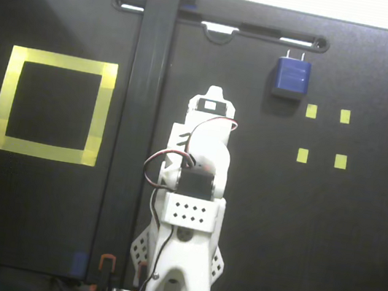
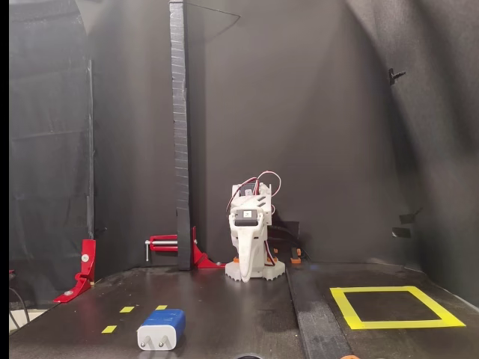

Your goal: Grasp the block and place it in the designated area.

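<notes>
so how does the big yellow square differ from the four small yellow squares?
The big yellow square is a hollow tape outline enclosing black surface; the four small yellow squares are solid patches. In the top-down fixed view the outline lies left of the arm, the patches right, beside the blue block. Both are flat yellow marks on the black table.

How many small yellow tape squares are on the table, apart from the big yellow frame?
4, in a two-by-two group right of the arm in the top-down fixed view: upper left, upper right, lower left, lower right. The block lies just above-left of them.
</notes>
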### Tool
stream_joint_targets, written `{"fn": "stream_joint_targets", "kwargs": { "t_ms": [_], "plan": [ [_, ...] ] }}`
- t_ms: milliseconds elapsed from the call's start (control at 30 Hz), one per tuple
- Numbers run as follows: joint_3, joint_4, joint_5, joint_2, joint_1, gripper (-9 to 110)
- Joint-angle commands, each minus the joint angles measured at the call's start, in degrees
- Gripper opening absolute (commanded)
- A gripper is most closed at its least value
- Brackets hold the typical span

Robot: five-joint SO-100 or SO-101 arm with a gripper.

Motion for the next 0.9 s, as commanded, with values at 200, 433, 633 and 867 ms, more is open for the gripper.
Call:
{"fn": "stream_joint_targets", "kwargs": {
  "t_ms": [200, 433, 633, 867],
  "plan": [
    [0.26, 0.18, -0.26, 0.35, -0.26, 0],
    [0.26, 0.18, 0.00, 0.35, 0.26, 0],
    [0.26, 0.18, 0.00, 0.35, 0.26, 0],
    [0.26, 0.18, 0.00, 0.35, 0.26, 0]
  ]
}}
